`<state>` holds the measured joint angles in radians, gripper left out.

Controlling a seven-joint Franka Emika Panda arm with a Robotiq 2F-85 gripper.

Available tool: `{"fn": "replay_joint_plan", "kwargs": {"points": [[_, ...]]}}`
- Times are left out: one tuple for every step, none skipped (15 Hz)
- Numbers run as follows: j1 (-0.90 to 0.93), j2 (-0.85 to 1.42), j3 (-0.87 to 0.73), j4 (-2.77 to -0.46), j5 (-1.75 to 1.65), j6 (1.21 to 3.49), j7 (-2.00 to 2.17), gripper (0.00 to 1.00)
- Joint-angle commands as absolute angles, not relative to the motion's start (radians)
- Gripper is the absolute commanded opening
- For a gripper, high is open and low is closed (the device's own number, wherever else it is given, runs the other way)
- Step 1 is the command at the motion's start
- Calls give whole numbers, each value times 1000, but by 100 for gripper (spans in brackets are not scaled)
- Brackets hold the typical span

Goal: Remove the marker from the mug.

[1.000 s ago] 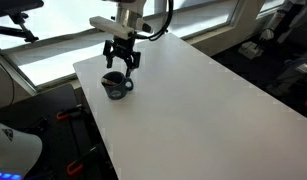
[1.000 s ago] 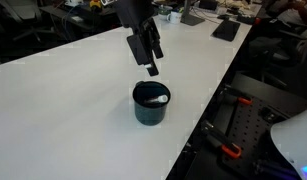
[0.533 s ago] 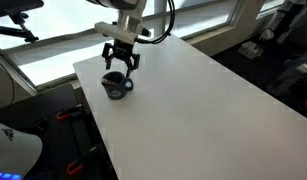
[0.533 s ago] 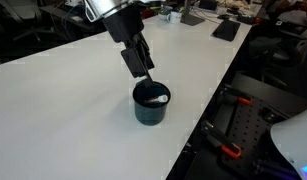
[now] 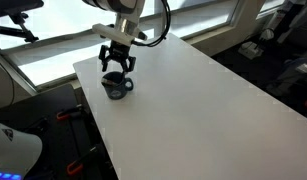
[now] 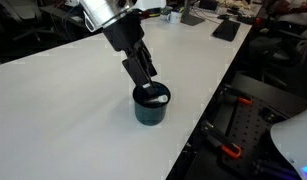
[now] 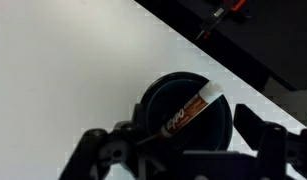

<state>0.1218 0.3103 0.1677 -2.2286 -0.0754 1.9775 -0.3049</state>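
Squat, glossy dark mug near table edge, with white-and-brown cylindrical marker leaning slantwise inside. Gripper spread wide just above mug mouth, grasping nothing.

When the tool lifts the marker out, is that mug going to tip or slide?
Tipping seems unlikely: the mug looks squat and wide-based. It might slide a little, since its glaze looks smooth and the white table looks slick. The marker lies slanted and loose against the rim, so it should probably come free without dragging the mug.
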Motion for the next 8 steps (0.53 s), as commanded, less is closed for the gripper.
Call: {"fn": "replay_joint_plan", "kwargs": {"points": [[123, 305, 167, -2220, -58, 1928, -274, 68], [123, 307, 166, -2220, -58, 1923, -270, 67], [122, 308, 165, -2219, -56, 1916, -268, 65], [123, 310, 164, -2219, -56, 1908, -261, 73], [122, 310, 163, -2220, -55, 1903, -262, 76], [120, 311, 163, -2220, -52, 1899, -266, 78], [119, 312, 161, -2221, -50, 1897, -265, 77], [117, 312, 160, -2224, -49, 1900, -267, 65]]}}
